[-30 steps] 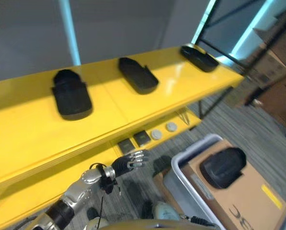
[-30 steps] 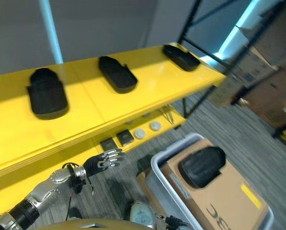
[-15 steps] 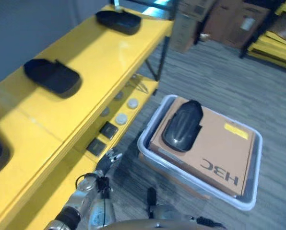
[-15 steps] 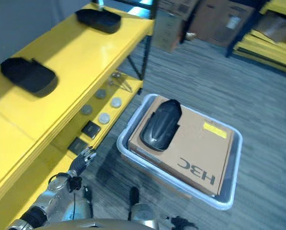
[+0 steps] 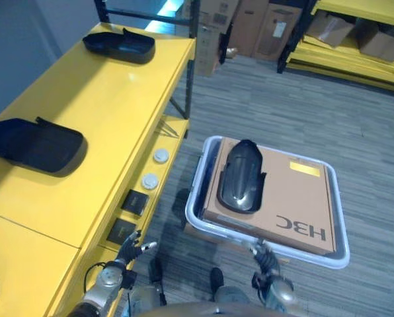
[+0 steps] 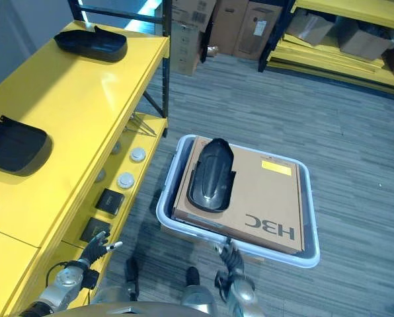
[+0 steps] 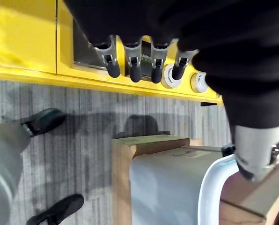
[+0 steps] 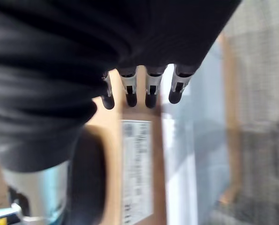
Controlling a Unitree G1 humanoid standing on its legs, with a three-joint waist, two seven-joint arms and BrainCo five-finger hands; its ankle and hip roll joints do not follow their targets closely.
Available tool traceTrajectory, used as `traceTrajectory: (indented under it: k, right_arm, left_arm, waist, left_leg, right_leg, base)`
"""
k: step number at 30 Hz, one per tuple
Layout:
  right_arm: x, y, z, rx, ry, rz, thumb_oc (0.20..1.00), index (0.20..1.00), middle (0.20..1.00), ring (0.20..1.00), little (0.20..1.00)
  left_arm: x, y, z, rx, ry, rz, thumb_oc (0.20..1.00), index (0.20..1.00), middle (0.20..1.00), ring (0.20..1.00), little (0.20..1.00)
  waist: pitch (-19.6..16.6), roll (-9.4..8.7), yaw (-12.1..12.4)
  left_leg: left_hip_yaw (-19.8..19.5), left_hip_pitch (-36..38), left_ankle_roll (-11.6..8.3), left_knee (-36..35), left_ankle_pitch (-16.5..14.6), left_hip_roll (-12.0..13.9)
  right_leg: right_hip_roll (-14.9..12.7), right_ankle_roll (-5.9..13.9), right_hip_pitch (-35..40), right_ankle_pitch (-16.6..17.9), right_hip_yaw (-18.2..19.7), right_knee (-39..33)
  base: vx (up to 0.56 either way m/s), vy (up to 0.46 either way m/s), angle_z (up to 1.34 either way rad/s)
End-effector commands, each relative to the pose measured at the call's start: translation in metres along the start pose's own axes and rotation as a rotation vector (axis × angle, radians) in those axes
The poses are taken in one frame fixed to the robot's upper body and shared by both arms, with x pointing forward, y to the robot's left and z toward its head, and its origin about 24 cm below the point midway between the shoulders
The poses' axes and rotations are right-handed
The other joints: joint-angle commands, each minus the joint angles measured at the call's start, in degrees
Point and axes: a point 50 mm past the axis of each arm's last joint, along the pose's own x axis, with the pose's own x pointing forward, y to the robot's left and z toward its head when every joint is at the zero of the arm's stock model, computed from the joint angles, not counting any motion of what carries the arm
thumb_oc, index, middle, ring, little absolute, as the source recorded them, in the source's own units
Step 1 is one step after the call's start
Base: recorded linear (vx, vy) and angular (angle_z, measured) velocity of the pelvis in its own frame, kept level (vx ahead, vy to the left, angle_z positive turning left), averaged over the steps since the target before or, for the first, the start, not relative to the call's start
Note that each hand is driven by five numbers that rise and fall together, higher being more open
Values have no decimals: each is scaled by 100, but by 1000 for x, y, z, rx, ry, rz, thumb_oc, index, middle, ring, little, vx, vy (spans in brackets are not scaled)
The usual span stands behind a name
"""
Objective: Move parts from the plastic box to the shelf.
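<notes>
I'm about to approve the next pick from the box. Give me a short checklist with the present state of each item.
1. Black part in reach: ok, it lies on the cardboard in the plastic box.
2. Left hand free: ok, fingers straight, holding nothing, low beside the shelf.
3. Right hand free: ok, open at the box's near rim.
4. Shelf space: ok, bare yellow top between the three black parts already placed.
5. Part's weight: cannot tell.

Yellow shelf [image 5: 84, 112] carrying three black parts [image 5: 33, 144] [image 5: 119, 45] on top; lower tier holding round discs [image 5: 160, 156] and dark square pieces [image 5: 135, 203]. Grey carpeted floor [image 5: 303, 105] bearing plastic box [image 5: 196, 198].
</notes>
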Motion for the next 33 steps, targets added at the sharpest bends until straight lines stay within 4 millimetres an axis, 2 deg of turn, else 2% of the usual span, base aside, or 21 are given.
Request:
traceTrajectory:
  k: [1,6,8,9,12,13,17,18,19,23,25,27,29,32,33]
  right_arm:
    - [9,-20,70,-276,-330,-29,1000,1000,1000,1000,1000]
    - [-8,-28,159,-424,-667,-60,1000,1000,1000,1000,1000]
    - [-7,-33,175,-462,-705,-118,1000,1000,1000,1000,1000]
    - [2,-37,187,-526,-719,-161,1000,1000,1000,1000,1000]
    - [13,-44,206,-486,-726,-256,1000,1000,1000,1000,1000]
    - [25,-44,219,-516,-712,-323,1000,1000,1000,1000,1000]
    - [45,-43,239,-533,-685,-429,1000,1000,1000,1000,1000]
    - [56,-49,255,-551,-663,-512,1000,1000,1000,1000,1000]
    - [61,-54,260,-560,-641,-544,1000,1000,1000,1000,1000]
    - [77,-70,269,-579,-523,-613,1000,1000,1000,1000,1000]
    - [88,-78,269,-646,-392,-630,1000,1000,1000,1000,1000]
    - [94,-81,257,-694,-288,-653,1000,1000,1000,1000,1000]
    - [99,-86,236,-700,-162,-660,1000,1000,1000,1000,1000]
    - [102,-89,213,-732,-51,-660,1000,1000,1000,1000,1000]
    - [103,-89,195,-749,21,-667,1000,1000,1000,1000,1000]
  left_arm:
    - [9,1,9,64,-38,40,1000,1000,1000,1000,1000]
    - [-2,15,-26,47,93,127,1000,1000,1000,1000,1000]
    - [-1,14,-29,25,113,127,1000,1000,1000,1000,1000]
    - [-1,11,-30,17,127,113,1000,1000,1000,1000,1000]
    - [0,8,-29,33,114,104,1000,1000,1000,1000,1000]
    - [4,12,-23,14,98,115,1000,1000,1000,1000,1000]
    - [11,17,-10,-1,67,123,1000,1000,1000,1000,1000]
    - [15,19,-1,4,41,119,1000,1000,1000,1000,1000]
    - [16,19,1,8,34,113,1000,1000,1000,1000,1000]
    - [19,19,9,26,14,92,1000,1000,1000,1000,1000]
    - [22,21,15,22,0,88,1000,1000,1000,1000,1000]
    - [23,20,18,21,-6,81,1000,1000,1000,1000,1000]
    - [24,19,19,22,-13,74,1000,1000,1000,1000,1000]
    - [24,18,21,21,-20,67,1000,1000,1000,1000,1000]
    - [25,17,22,24,-23,59,1000,1000,1000,1000,1000]
  waist:
    - [88,153,-43]
    - [198,81,-144]
    - [257,103,-121]
    - [323,133,-32]
    - [424,161,120]
    - [529,183,242]
    - [677,216,460]
    - [772,232,576]
    - [800,239,640]
    - [911,303,823]
    - [976,348,924]
    - [1005,382,979]
    - [1024,400,1029]
    - [1030,415,1065]
    - [1026,436,1090]
  left_leg:
    - [6,416,-15,12,-440,212]
    - [127,382,13,12,-452,224]
    - [124,350,15,12,-450,214]
    - [90,294,11,12,-445,200]
    - [22,183,-3,12,-422,185]
    - [-64,58,-17,12,-401,170]
    - [-237,-138,-59,12,-342,154]
    - [-333,-274,-84,12,-293,147]
    - [-368,-325,-97,12,-269,146]
    - [-511,-504,-136,12,-187,121]
    - [-567,-612,-159,12,-134,100]
    - [-603,-652,-168,12,-106,92]
    - [-644,-673,-183,12,-104,86]
    - [-662,-679,-190,12,-96,77]
    - [-676,-670,-199,12,-95,87]
  right_leg:
    - [-145,320,-407,500,-152,20]
    - [-83,314,-526,508,34,20]
    - [-90,308,-551,516,40,20]
    - [-116,312,-574,510,-1,20]
    - [-151,318,-623,520,-78,20]
    - [-174,316,-687,520,-139,20]
    - [-221,308,-766,528,-273,20]
    - [-258,312,-832,544,-364,20]
    - [-271,312,-854,548,-400,20]
    - [-318,313,-938,568,-536,20]
    - [-356,313,-989,578,-618,20]
    - [-372,297,-991,578,-673,20]
    - [-390,293,-975,568,-741,20]
    - [-402,286,-961,573,-796,20]
    - [-419,278,-936,570,-848,20]
  base:
    - [76,-43,-32]
    - [31,-8,-20]
    - [16,38,-17]
    - [12,26,-18]
    - [-21,3,-1]
    - [-87,-8,20]
    - [-74,-34,24]
    - [-92,-64,30]
    - [-73,-52,42]
    - [-32,-12,33]
    - [-43,25,21]
    - [-8,16,22]
    - [6,-2,21]
    - [-2,-3,12]
    - [-1,-3,15]
